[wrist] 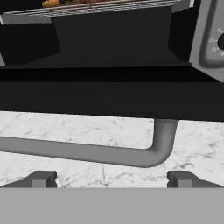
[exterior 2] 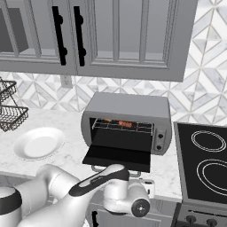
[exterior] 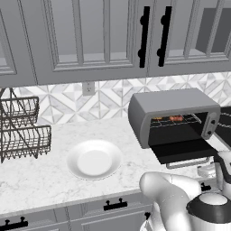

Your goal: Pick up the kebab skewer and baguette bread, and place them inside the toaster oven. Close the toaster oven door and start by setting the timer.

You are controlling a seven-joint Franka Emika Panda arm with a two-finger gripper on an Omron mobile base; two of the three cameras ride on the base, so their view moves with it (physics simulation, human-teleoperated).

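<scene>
White marble counter (exterior: 40, 176) runs beneath grey panelled wall cabinets (exterior: 90, 36) with black bar handles, backed by a geometric grey-and-white tile wall. On it stands the large grey boxy metal toaster oven (exterior 2: 128, 122), its dark glass door (exterior 2: 117, 158) folded down flat over the counter, with the horizontal silver bar handle (wrist: 87, 151) at the door's front edge. On the wire rack inside lie the thin kebab skewer with red and dark meat chunks (exterior 2: 125, 123) and, just beside it toward the left end of the rack, the golden-brown baguette bread (exterior 2: 107, 119); whether the two touch is too small to tell. A round white plate (exterior: 94, 160) sits on the counter left of the oven, a dark wire dish rack (exterior: 22, 131) farther left, and a black glass cooktop (exterior 2: 206, 164) to the oven's right. The two-finger gripper (wrist: 112, 178) hangs low in front of the door, just short of the silver handle, its dark fingertips (wrist: 41, 178) spread wide with nothing between them.
</scene>
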